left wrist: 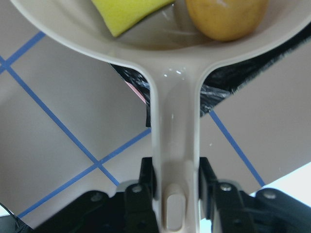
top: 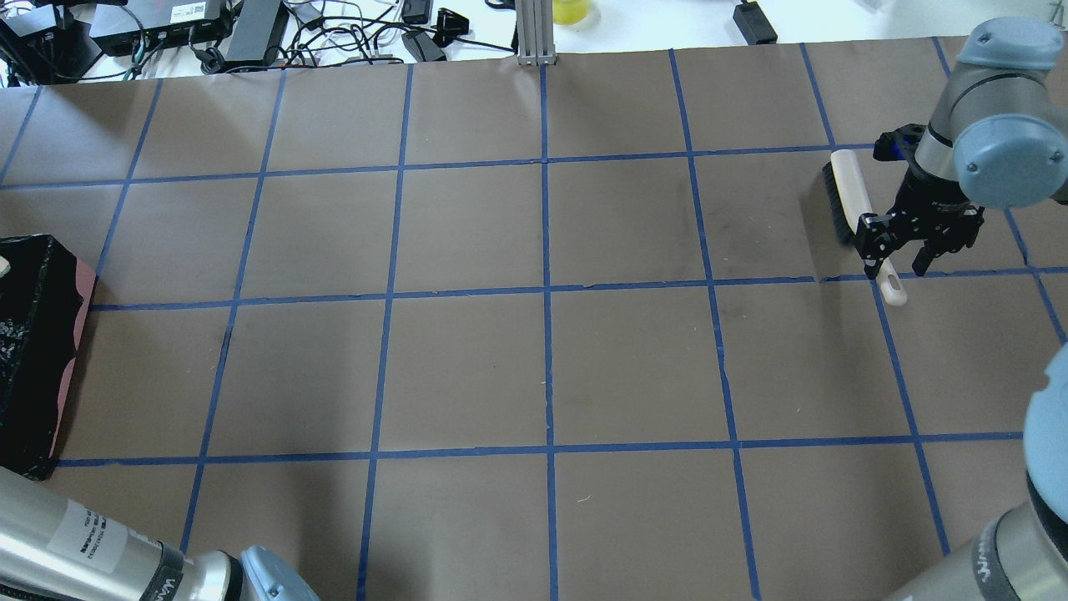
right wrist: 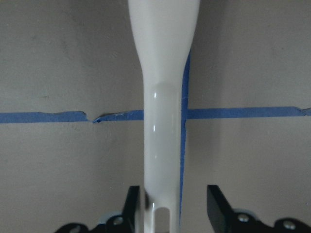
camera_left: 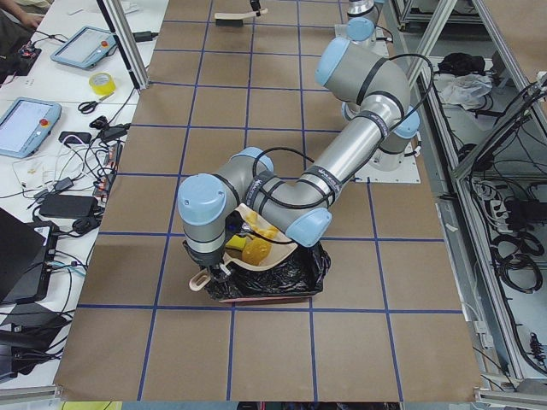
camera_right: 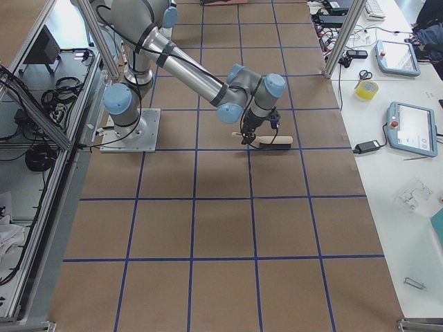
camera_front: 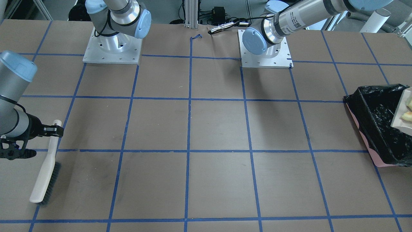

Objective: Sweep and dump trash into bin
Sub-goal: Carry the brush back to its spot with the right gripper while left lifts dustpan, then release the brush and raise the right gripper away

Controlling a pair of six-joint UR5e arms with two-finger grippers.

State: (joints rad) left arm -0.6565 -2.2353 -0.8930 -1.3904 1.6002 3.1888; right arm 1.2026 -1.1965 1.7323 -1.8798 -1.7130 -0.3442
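My left gripper (left wrist: 176, 170) is shut on the handle of the beige dustpan (left wrist: 175, 121) and holds it over the bin (camera_front: 376, 129), a pink box lined with a black bag. The yellow sponge wedge (left wrist: 126, 14) and the golden-brown lump (left wrist: 226, 19) lie in the pan. A pale curved piece (camera_front: 406, 115) shows in the pan in the front view. My right gripper (right wrist: 175, 194) is open around the handle of a white brush (camera_front: 45, 177) that lies on the table. One finger is beside the handle and the other stands apart from it.
The bin (top: 33, 351) stands on the table on my left side. The brush (top: 851, 192) lies at the far right. Both arm bases (camera_front: 112, 45) stand at the table's near edge. Cables and tablets lie beyond the far edge.
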